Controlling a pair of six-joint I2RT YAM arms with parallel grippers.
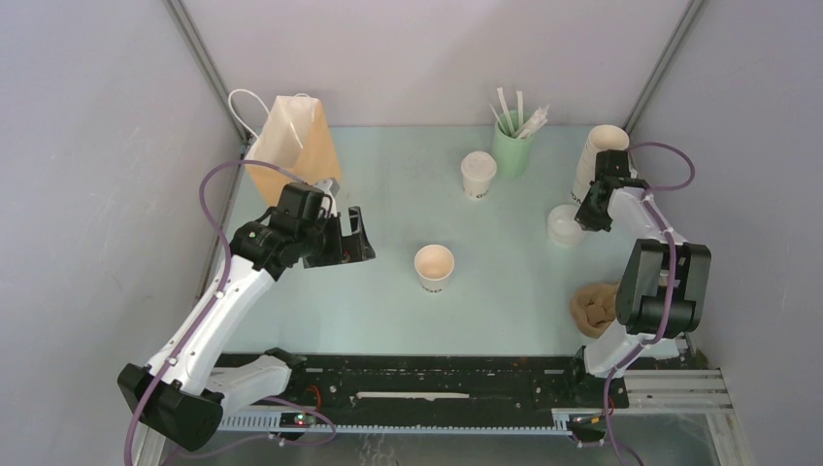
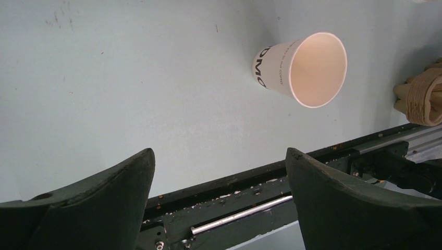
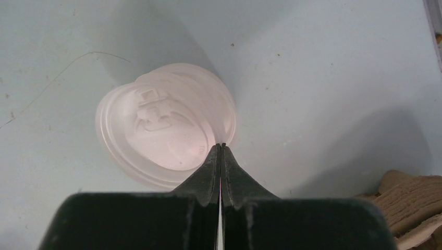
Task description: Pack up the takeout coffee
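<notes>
My left gripper (image 1: 349,236) is wide open and holds nothing. It hangs over the table (image 1: 388,301), just beside the bag (image 1: 291,141) that stands in the far left corner. My right gripper (image 3: 221,147) is closed tight. Its tips touch the edge of the white lids (image 3: 167,122), but I cannot tell if they pinch one. An open cup (image 1: 434,264) stands in the middle of the table with no lid on it. A cup with a lid (image 1: 477,175) stands farther back, next to the green cup (image 1: 511,152) of sticks. A stack of cups (image 1: 597,155) is at the far right, near my right gripper.
</notes>
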